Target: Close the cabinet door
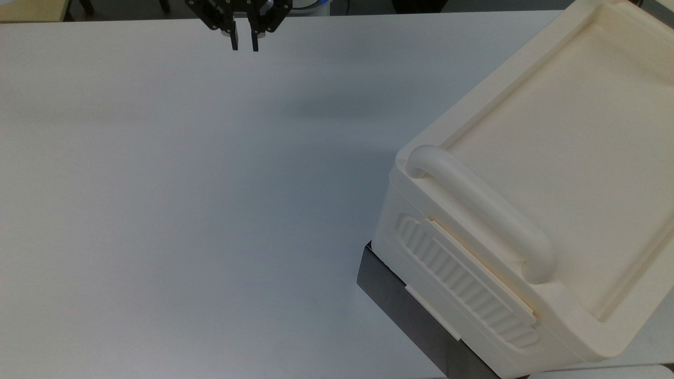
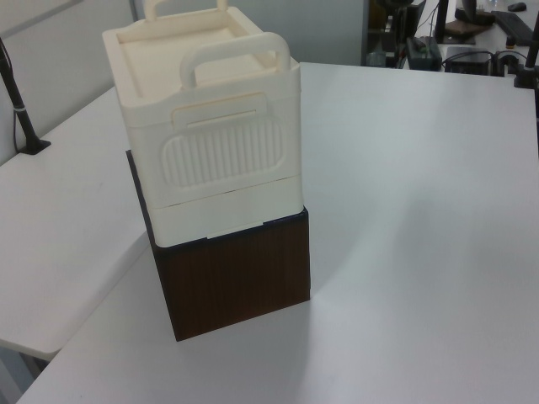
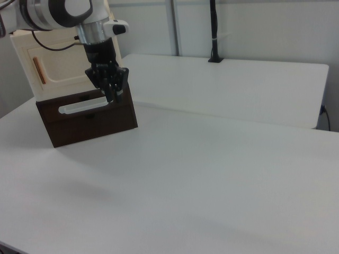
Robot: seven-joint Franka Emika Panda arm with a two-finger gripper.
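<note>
The cabinet [image 1: 553, 158] is a cream box with a tray-like top, a thick handle bar [image 1: 484, 210] and a ribbed side panel [image 1: 463, 279], standing on a dark base [image 1: 405, 305] at the top view's right. In the left view the cabinet [image 2: 210, 109] stands at the left. The cabinet door [image 3: 63, 66], a cream panel with a copper-orange strip [image 3: 39, 70], looks flush with the cabinet's front in the right view. My gripper [image 1: 244, 45] hangs open and empty at the table's far edge in the top view, well to the left of the cabinet. In the right view the gripper [image 3: 112, 97] overlaps the cabinet's front.
The white table [image 1: 184, 210] stretches wide between gripper and cabinet. A white bar handle [image 3: 82, 107] sits on the dark base's front. A second white table [image 3: 238, 84] with a black post [image 3: 213, 32] adjoins behind. A black clamp stand [image 2: 25, 126] stands on the side table.
</note>
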